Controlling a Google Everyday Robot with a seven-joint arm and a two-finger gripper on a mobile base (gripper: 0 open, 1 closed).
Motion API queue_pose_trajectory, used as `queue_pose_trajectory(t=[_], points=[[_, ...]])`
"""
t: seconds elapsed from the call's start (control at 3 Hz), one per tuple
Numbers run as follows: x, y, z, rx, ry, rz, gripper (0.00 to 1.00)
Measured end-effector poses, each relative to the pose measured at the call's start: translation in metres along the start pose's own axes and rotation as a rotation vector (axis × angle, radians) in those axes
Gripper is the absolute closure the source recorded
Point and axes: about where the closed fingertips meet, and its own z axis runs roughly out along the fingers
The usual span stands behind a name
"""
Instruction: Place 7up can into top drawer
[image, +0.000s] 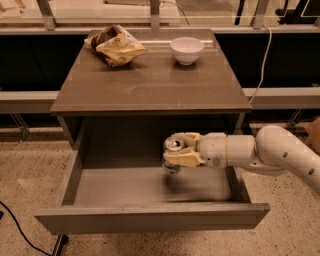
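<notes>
The top drawer (150, 218) of the brown-topped cabinet (150, 82) is pulled out far toward the camera, so its grey floor and side walls are open to view. The white arm (260, 152) comes in from the right side and reaches over the right wall of the drawer. At its end the gripper (171, 148) is inside the drawer opening, just under the front edge of the cabinet top and a little right of the middle. The gripper is closed around the 7up can (173, 144), with its tan fingers (184, 159) pressed on the side of the can, one finger nearer the camera and one behind. The can stands nearly upright between them. Its silver top with the pull tab shows above the fingers, and a small part of its lower body shows below them. The can is therefore over the middle to front part of the drawer floor, in the right half, and away from the front panel. A soft dark shadow lies on the floor just below and to the right of it. I cannot tell whether the base of the can touches the floor or hangs just above it. On the cabinet top, a tan and brown snack bag (116, 46) lies at the back left, and a white bowl (186, 49) stands at the back, right of the middle, well apart from the bag. A black cable (20, 231) runs over the speckled floor at the lower left.
</notes>
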Motion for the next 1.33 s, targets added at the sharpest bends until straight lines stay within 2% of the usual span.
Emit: queue_pose_trajectory(t=[0.33,0.67,1.0,1.33], points=[[0.000,0.001,0.002,-0.005,-0.001,-0.005,0.84],[0.007,-0.001,0.005,-0.005,0.014,0.014,0.61],[0.022,-0.009,0.006,-0.017,-0.015,0.042,0.38],[0.022,-0.008,0.008,-0.022,-0.016,0.044,0.15]])
